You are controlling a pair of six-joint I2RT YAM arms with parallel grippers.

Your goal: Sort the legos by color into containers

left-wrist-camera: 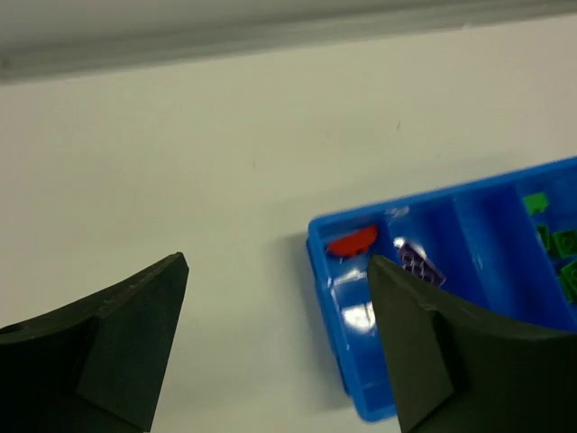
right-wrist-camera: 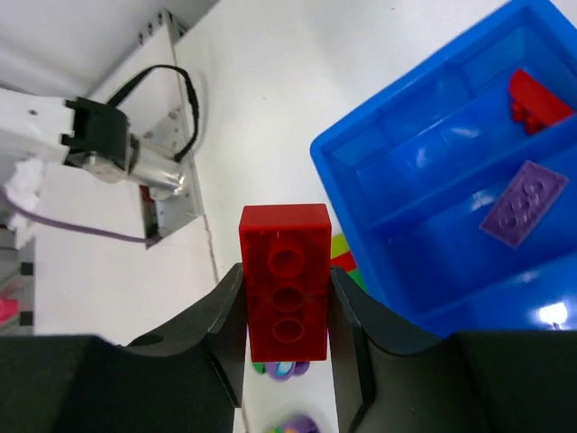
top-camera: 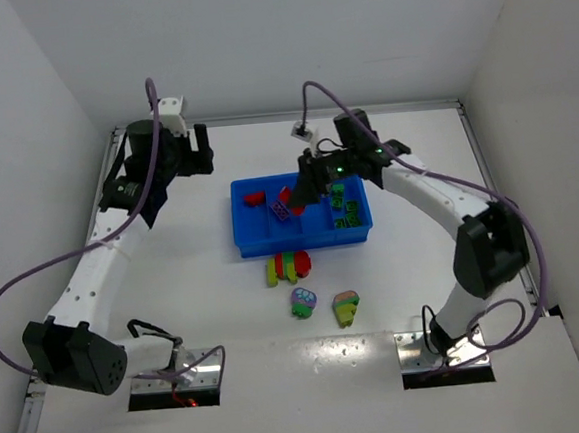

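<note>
Lego brick (right-wrist-camera: pixel 284 234), red, sits clamped in right gripper (right-wrist-camera: pixel 287 275) over blue tray (top-camera: pixel 272 248); left gripper (left-wrist-camera: pixel 278 263) gapes wide, empty.

overall light: bright, flat and white over the table (top-camera: pixel 214 283), probably from overhead.
shadows: short and soft; a thin dark rim along the near side of the blue tray (top-camera: pixel 238 221).
glare: white glints on the tray floor in both wrist views.
focus: left gripper (left-wrist-camera: pixel 278 263) fingers (left-wrist-camera: pixel 117 343) blurred and near-black; red brick (right-wrist-camera: pixel 285 280) crisp.
edges: walls (top-camera: pixel 21 117) lean outward in the top view, a mild wide-angle bend.
</note>
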